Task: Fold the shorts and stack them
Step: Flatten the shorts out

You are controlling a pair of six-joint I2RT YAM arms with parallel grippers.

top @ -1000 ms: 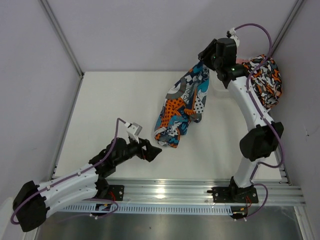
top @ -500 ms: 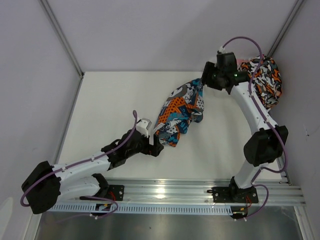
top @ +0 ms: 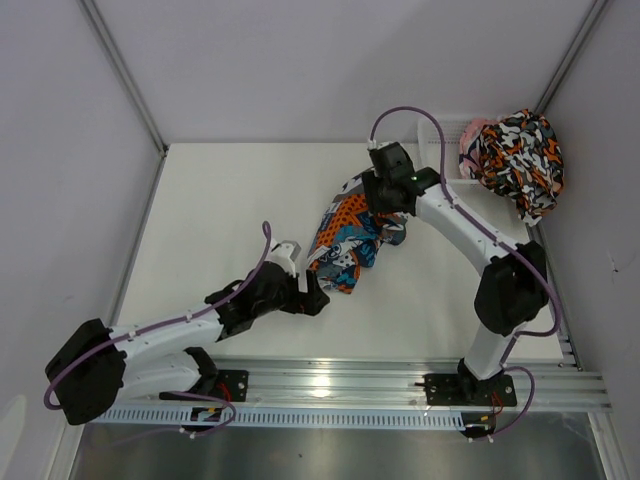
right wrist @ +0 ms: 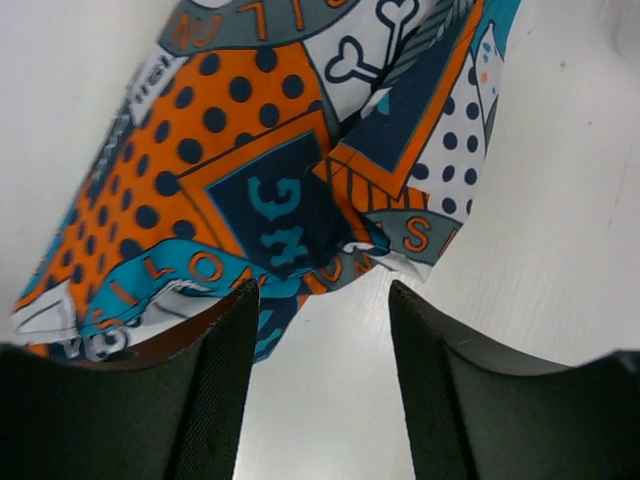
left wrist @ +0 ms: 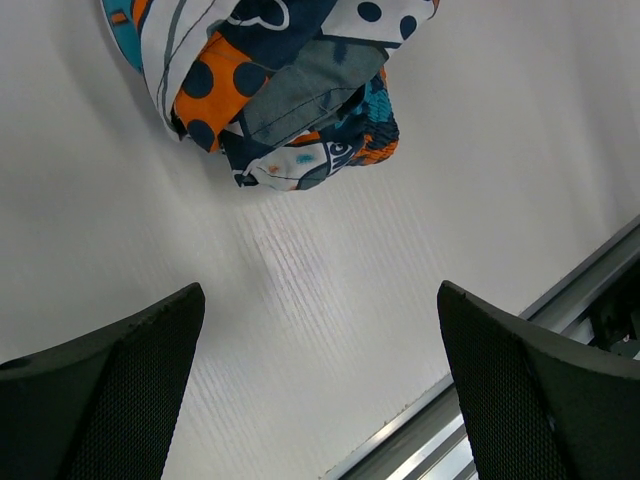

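The teal-blue shorts [top: 350, 235] are seen as soft, matt printed cloth, creased. The blotched shorts [top: 520, 160] at 2 o'clock are seen as the same kind of cloth. The table [left wrist: 300, 260] is shown white, matt and faintly ribbed. A brushed, shiny metal rail [top: 330, 385] is seen at 6 o'clock. The fingers [left wrist: 110, 400] of the left gripper [left wrist: 318, 300] are finished matt black with a fine grid.

Bright, even overhead light — soft shadows, glare on rail [top: 330, 385]; left wrist view sharp, right partly motion-blurred — near fingers blurred.
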